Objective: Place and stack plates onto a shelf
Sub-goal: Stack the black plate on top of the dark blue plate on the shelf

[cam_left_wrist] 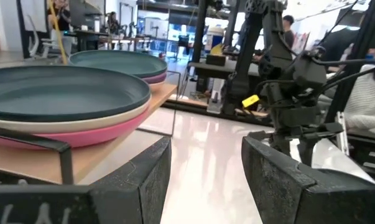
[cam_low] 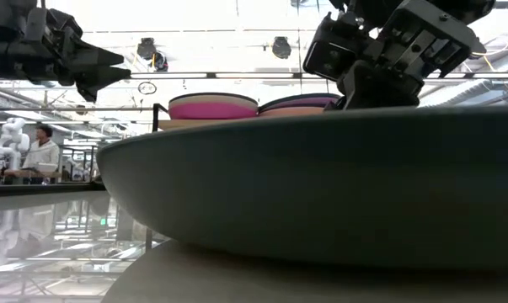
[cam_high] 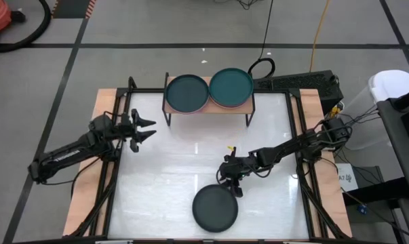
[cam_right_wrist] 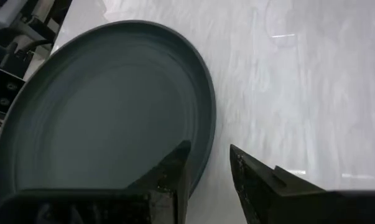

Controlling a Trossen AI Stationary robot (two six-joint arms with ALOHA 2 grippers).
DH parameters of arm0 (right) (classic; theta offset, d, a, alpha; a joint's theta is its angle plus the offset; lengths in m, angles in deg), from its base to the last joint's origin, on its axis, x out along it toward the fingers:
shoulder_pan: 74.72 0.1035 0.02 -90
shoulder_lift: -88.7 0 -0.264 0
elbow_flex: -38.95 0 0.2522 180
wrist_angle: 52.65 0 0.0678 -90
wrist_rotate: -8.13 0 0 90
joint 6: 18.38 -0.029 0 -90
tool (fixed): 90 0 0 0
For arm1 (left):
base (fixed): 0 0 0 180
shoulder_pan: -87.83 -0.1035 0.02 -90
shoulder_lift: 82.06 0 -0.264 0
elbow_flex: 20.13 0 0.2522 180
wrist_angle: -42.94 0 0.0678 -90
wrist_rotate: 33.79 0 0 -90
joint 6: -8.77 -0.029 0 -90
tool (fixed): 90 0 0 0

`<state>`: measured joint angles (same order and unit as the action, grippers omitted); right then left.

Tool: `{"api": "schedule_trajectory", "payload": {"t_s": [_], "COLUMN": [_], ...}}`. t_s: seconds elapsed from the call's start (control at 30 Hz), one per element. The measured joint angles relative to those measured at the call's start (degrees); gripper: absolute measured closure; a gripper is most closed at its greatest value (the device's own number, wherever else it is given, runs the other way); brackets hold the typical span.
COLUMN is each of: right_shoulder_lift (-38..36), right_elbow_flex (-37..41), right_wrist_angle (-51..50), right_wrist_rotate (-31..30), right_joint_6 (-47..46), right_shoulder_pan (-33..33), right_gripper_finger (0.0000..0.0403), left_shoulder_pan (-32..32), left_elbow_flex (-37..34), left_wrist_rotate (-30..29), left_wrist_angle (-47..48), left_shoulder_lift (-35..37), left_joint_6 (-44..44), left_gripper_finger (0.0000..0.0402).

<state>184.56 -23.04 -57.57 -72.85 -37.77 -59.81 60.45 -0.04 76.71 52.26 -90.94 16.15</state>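
Note:
A dark grey plate [cam_high: 215,207] lies flat on the white table near its front edge; in the low view the plate [cam_low: 321,185] fills the foreground. My right gripper [cam_right_wrist: 209,155] slants down over the plate's far rim [cam_right_wrist: 206,134], open, with one finger above the plate's inside and one outside it; white table shows between the rim and the outer finger. The wooden shelf [cam_high: 248,102] stands at the far edge on black legs and carries two plate stacks, a dark teal plate [cam_high: 186,93] on top of one and a teal plate [cam_high: 231,87] on the other. My left gripper [cam_high: 146,129] hovers open near the table's left edge, pointing level.
Black frame rails and wooden strips [cam_high: 106,122] run along the table's left and right edges. The shelf's legs [cam_high: 166,115] stand just right of my left gripper. Bare table lies between the shelf and the grey plate. People [cam_low: 39,151] are in the room beyond.

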Motion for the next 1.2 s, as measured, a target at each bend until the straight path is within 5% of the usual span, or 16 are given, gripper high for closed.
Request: {"api": "schedule_trajectory", "payload": {"t_s": [0.33,1.2], "right_shoulder_lift": [0.0,0.7], "right_elbow_flex": [0.0,0.1], "right_wrist_angle": [-0.1,-0.5], "right_wrist_rotate": [-3.0,-4.5], "right_joint_6": [-1.0,-2.5], "right_shoulder_pan": [2.1,2.0], "right_gripper_finger": [0.0309,0.0310], "left_shoulder_pan": [4.0,5.4], "left_elbow_flex": [-4.2,-4.2], "left_wrist_rotate": [-7.1,-7.5], "left_wrist_angle": [-4.3,-4.6], "left_shoulder_lift": [0.0,-0.1], "left_joint_6": [0.3,0.4], "left_gripper_finger": [0.0202,0.0202]}}
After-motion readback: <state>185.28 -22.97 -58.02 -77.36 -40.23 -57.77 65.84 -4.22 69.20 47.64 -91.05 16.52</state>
